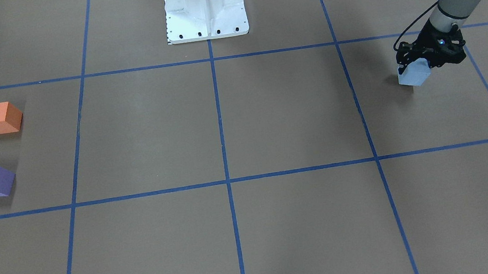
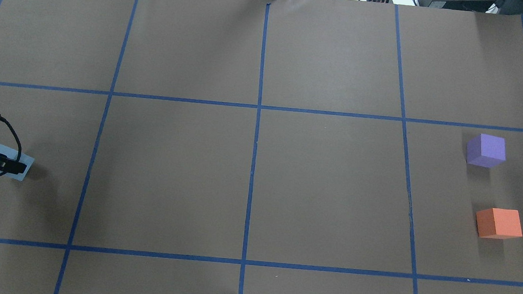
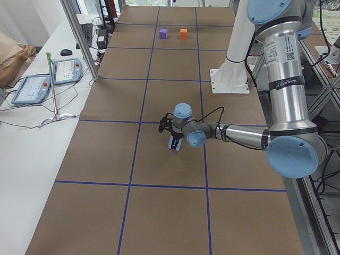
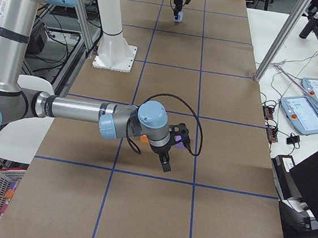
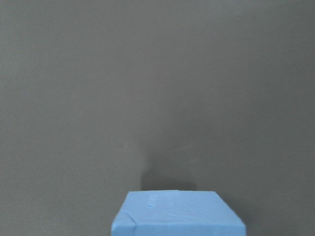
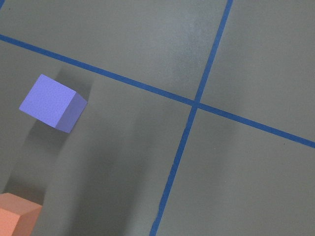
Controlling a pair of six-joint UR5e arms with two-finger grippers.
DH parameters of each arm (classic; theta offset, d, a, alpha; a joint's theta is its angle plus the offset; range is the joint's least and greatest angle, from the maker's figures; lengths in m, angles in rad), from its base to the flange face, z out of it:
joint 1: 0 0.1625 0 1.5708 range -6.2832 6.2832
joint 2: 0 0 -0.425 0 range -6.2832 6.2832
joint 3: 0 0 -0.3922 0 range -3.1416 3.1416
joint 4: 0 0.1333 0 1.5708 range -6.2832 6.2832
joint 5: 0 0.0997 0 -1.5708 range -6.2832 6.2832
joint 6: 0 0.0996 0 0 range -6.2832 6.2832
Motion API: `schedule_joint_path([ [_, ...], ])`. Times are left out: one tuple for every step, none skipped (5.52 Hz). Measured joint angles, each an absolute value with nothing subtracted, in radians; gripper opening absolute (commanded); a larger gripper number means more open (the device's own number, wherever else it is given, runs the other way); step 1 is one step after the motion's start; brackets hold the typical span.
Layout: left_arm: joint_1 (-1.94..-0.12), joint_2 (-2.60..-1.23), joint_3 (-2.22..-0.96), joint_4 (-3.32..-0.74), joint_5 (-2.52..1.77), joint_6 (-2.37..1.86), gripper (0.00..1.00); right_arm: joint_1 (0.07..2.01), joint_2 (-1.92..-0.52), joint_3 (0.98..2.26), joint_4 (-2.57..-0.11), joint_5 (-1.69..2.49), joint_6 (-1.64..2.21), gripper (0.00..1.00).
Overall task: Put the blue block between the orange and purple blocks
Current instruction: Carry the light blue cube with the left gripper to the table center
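My left gripper is shut on the light blue block at the table's left end, low over the paper; I cannot tell whether the block touches it. The block fills the bottom of the left wrist view and also shows in the overhead view. The orange block and the purple block sit apart at the far right end, with a gap between them. My right gripper hovers near them, seen only in the exterior right view, and it is open.
The robot's white base stands at the middle of the near table edge. Blue tape lines divide the brown paper into squares. Tablets and cables lie on the side bench.
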State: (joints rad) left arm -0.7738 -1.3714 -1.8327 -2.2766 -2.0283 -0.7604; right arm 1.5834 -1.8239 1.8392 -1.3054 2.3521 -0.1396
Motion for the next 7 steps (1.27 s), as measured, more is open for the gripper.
schedule_joint_path([
  [-0.774,-1.459,-1.884,-2.148,-2.031,-0.772,0.00,1.583,-1.824,1.839,-1.306,2.353,-0.140,1.00],
  [-0.766,-1.607,-1.901,-1.975,-2.031,-0.803,0.00,1.583,-1.824,1.840,-1.307,2.353,-0.139,1.00],
  [-0.740,-1.774,-1.886,-1.815,-2.029,-0.848,0.00,1.584,-1.824,1.840,-1.307,2.353,-0.138,1.00],
  [-0.686,-1.969,-1.818,-1.686,-2.025,-0.918,0.04,1.584,-1.824,1.840,-1.307,2.353,-0.138,1.00],
  [-0.629,-2.168,-1.682,-1.626,-2.013,-1.002,0.07,1.584,-1.824,1.839,-1.307,2.353,-0.138,1.00],
  [-0.587,-2.321,-1.539,-1.611,-1.988,-1.057,0.12,1.583,-1.822,1.839,-1.307,2.353,-0.137,1.00],
  [-0.560,-2.409,-1.441,-1.611,-1.966,-1.084,0.19,1.583,-1.821,1.839,-1.307,2.352,-0.137,1.00],
])
